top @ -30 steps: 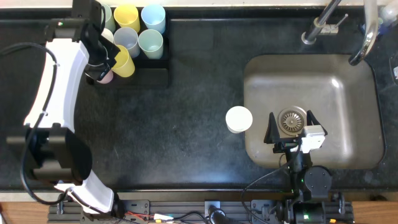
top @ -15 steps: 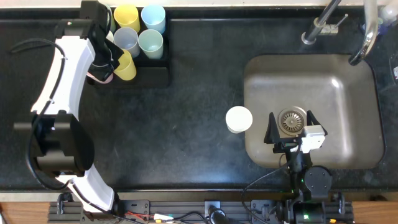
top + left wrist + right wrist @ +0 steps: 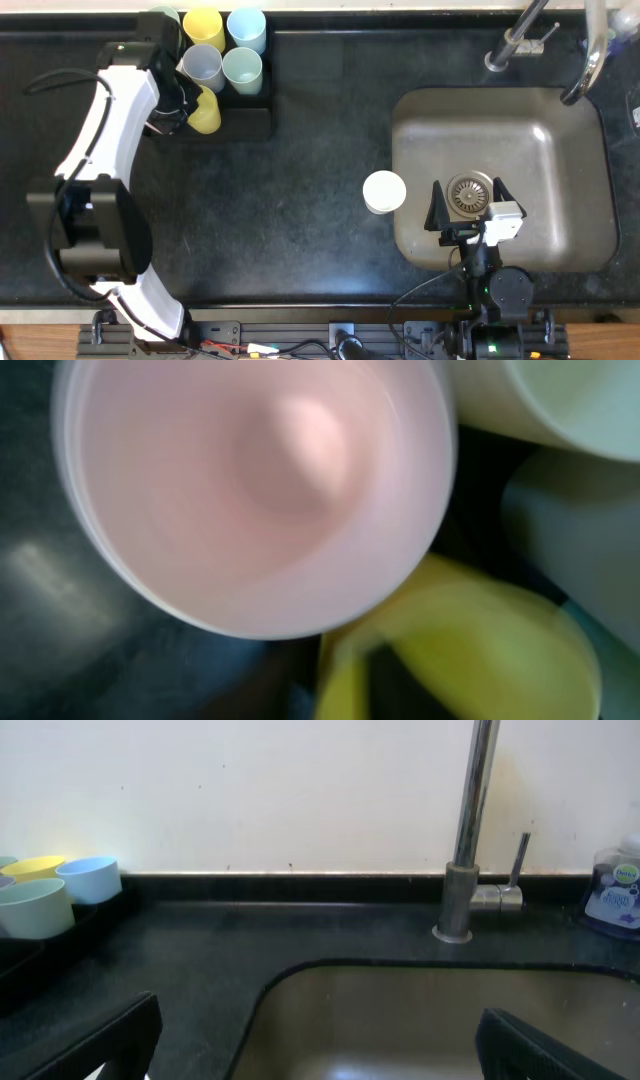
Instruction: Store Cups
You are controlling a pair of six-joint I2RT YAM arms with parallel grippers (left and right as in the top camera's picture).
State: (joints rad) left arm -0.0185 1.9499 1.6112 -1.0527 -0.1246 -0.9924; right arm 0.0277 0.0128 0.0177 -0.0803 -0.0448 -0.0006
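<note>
A black tray [image 3: 255, 118] at the counter's far left holds several upright cups: yellow [image 3: 203, 25], light blue [image 3: 246, 25], grey-blue [image 3: 203, 62] and mint [image 3: 242, 68]. At the tray's left end my left gripper [image 3: 188, 104] is opening at the rim of another yellow cup [image 3: 206, 112]. In the left wrist view that yellow cup [image 3: 470, 650] sits right beside a pink cup [image 3: 260, 490], seen from above. A white cup [image 3: 384, 191] stands upside down on the counter by the sink. My right gripper [image 3: 465, 205] rests open near the sink's front, with nothing in it [image 3: 320, 1060].
The steel sink [image 3: 560, 240] fills the right side, with a faucet [image 3: 520, 35] behind it. A soap bottle [image 3: 620, 890] stands at the far right. Dark counter stretches between the tray and the sink.
My left arm has shifted down at the tray, carrying the yellow cup. The pink cup is now hidden under the arm in the top view. The right arm is still.
</note>
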